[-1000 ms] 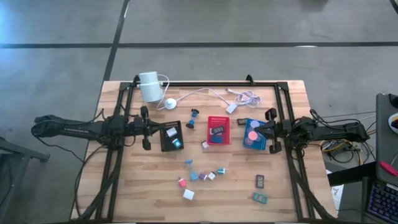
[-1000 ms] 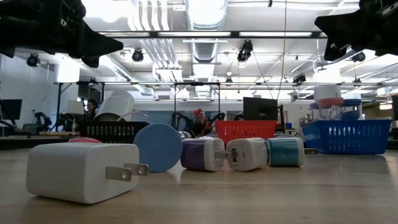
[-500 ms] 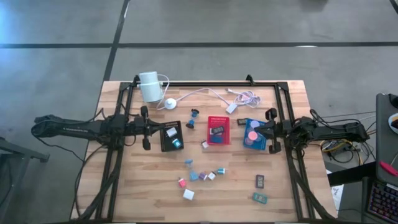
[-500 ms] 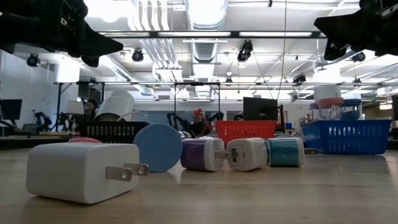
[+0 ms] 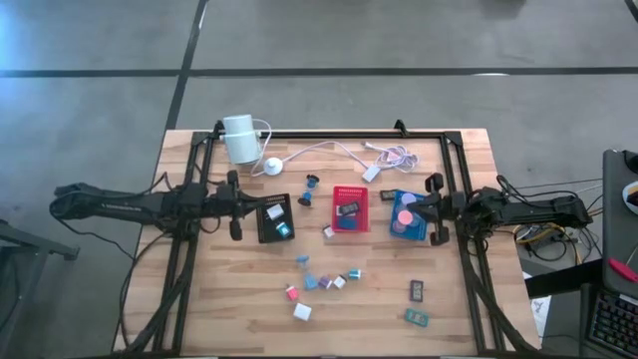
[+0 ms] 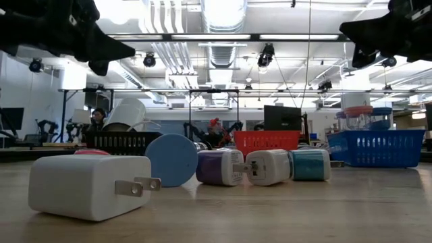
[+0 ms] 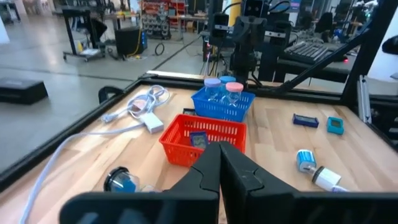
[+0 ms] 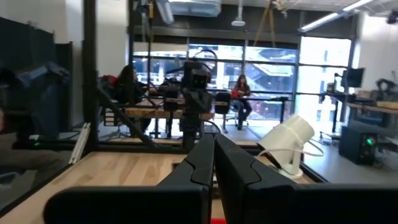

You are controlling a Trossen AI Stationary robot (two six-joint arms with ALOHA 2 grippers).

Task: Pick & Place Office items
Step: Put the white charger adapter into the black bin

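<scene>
While both arms hung above the desk: neither held anything.
Left gripper (image 5: 239, 204): raised over the left side of the desk (image 5: 219, 299), just beside the black tray (image 5: 275, 218); jaws clenched together with nothing between them, as the left wrist view confirmed (image 7: 219, 163).
Right gripper (image 5: 431, 210): raised at the right side, at the edge of the blue tray (image 5: 405, 215); jaws pressed shut and empty (image 8: 214, 157).
Black tray: held a white block and a blue piece.
Red tray (image 5: 351, 207): stood at the desk's middle, with one dark clip lying in it.
Blue tray: held clear jars with pastel lids, one pink, one blue and one lavender.
Loose office items (image 5: 326, 281): a cluster of small blocks lay on the near middle of the desk, white, blue, pink and purple; one white block (image 5: 302, 312) lay nearest the front edge.
Stray block: one small piece (image 5: 327, 231) lay between the black and red trays.
Dark clips: two lay at the near right, one dark (image 5: 417, 290) and one teal (image 5: 417, 318), well apart from the cluster.
Low view: the white block showed two metal prongs (image 6: 90, 187); behind it stood a blue disc (image 6: 171, 159), a purple block (image 6: 219, 167), a white block (image 6: 268, 167) and a teal block (image 6: 310, 164) in a row.
White cylinder device (image 5: 239, 138): stood at the far left corner, its white cable (image 5: 339, 148) trailing along the far edge.
Blue-topped item (image 5: 310, 184): lay on the far side between the black and red trays.
</scene>
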